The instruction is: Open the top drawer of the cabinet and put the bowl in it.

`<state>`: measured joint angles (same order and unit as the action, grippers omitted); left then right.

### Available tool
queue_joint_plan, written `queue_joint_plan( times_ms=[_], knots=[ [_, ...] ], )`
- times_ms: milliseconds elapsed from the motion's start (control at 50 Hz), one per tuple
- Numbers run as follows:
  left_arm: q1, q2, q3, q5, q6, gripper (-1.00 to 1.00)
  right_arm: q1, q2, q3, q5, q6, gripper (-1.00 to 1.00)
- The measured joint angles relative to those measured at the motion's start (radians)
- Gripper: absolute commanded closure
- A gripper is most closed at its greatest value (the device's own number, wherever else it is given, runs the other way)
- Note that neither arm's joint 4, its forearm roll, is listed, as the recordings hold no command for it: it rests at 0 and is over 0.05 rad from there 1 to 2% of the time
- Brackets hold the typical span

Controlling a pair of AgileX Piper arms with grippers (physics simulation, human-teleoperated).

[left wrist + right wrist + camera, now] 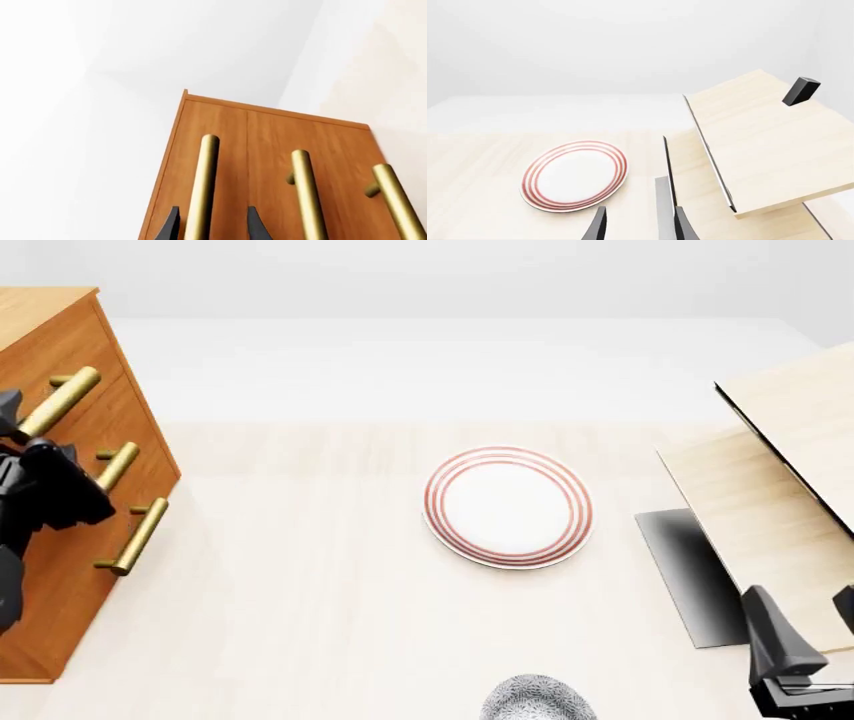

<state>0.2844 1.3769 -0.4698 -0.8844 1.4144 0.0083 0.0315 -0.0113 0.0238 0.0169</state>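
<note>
The orange-brown cabinet (67,570) stands at the table's left edge, and its three drawers look shut. The top drawer (213,125) has a brass bar handle (64,398). My left gripper (24,435) is at that handle. In the left wrist view the gripper (213,220) is open, with one dark finger on each side of the bar (203,185), not closed on it. The speckled bowl (538,700) sits at the near table edge, cut off by the frame. My right gripper (807,625) is open and empty, to the right of the bowl. It also shows in the right wrist view (640,220).
A flat white plate with red rings (507,506) lies mid-table, also in the right wrist view (575,175). A pale light-wood structure (787,460) with a tilted panel stands at the right, above a dark grey slab (687,575). The two lower handles (118,466) (140,536) stick out from the cabinet.
</note>
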Motion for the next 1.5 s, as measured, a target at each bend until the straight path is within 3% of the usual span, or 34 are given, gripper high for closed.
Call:
queue_joint_plan(
  times_ms=[20, 40, 440, 940, 1500],
  knots=[
    [0.000, 0.001, -0.002, 0.000, -0.001, -1.00, 0.000, 0.000, 0.000, 0.000, 0.000, -1.00],
    [0.000, 0.002, -0.003, 0.000, -0.001, 1.00, 0.000, 0.000, 0.000, 0.000, 0.000, -1.00],
    [-0.003, -0.017, -0.008, -0.020, -0.003, 1.00, 0.000, 0.001, 0.000, 0.002, 0.001, -1.00],
    [-0.088, -0.124, 0.058, 0.040, 0.038, 1.00, 0.001, 0.003, -0.001, 0.003, 0.002, -1.00],
    [-0.158, -0.171, 0.061, 0.106, 0.071, 1.00, 0.002, 0.007, -0.001, 0.003, 0.004, -1.00]
  ],
)
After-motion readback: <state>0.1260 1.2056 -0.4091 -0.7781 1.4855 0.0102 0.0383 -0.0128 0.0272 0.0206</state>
